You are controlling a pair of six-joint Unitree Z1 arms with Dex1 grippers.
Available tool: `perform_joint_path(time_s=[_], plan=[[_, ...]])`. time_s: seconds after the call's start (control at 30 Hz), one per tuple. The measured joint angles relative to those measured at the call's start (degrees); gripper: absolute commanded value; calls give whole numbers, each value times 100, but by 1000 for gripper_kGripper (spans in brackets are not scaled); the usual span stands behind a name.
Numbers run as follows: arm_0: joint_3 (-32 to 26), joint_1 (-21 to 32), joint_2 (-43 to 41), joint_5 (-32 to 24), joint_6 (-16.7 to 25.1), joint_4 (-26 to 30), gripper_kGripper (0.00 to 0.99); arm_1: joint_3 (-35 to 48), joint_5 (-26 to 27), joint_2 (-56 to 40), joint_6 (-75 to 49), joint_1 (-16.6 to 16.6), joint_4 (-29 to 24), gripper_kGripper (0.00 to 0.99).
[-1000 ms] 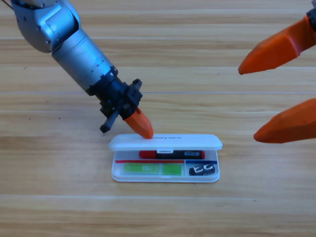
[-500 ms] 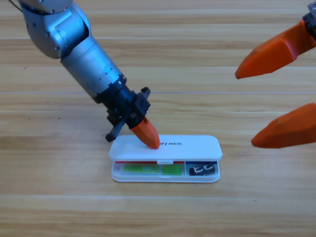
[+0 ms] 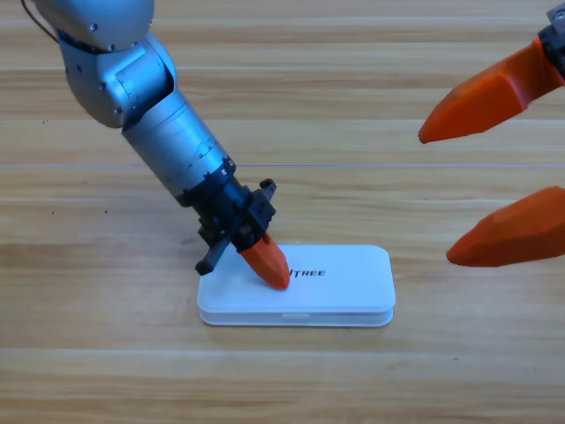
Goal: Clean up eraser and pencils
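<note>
Eraser and pencils hidden — inside the shut white case [image 3: 344, 287].

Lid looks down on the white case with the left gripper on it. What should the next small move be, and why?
Probably lift the left gripper straight up off the lid. The white case lies with its lid flat over the base, edges lined up, and neither eraser nor pencils show on the table, so pressing further seems unneeded. The right gripper waits open at the right edge.
</note>
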Motion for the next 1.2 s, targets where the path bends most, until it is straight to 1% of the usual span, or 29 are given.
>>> perform_joint_path(time_s=[0.67,0.7,0.73,0.77,0.8,0.83,0.87,0.9,0.97,1.1,1.2], plan=[[55,-5,21,0,0,-113,0,0,0,10,0,2,0,904],[32,-5,14,0,0,-70,32,0,0,10,0,2,0,904],[-9,-5,12,3,0,-1,206,0,0,10,0,2,0,904],[-70,-4,9,13,0,71,419,0,0,10,0,1,0,904],[-137,-1,-1,17,0,160,604,0,0,10,0,2,0,904],[-203,4,-28,17,-1,267,767,0,0,10,0,2,0,904],[-271,13,-62,17,-10,365,876,0,0,11,0,2,0,904],[-336,27,-127,17,-42,448,933,0,0,11,0,2,0,904],[-404,99,-338,6,-123,571,986,0,0,12,0,2,0,904],[-405,431,-956,-32,-215,666,990,0,0,16,0,2,0,904],[-146,822,-1542,-54,-254,672,990,0,0,24,0,2,0,904]])
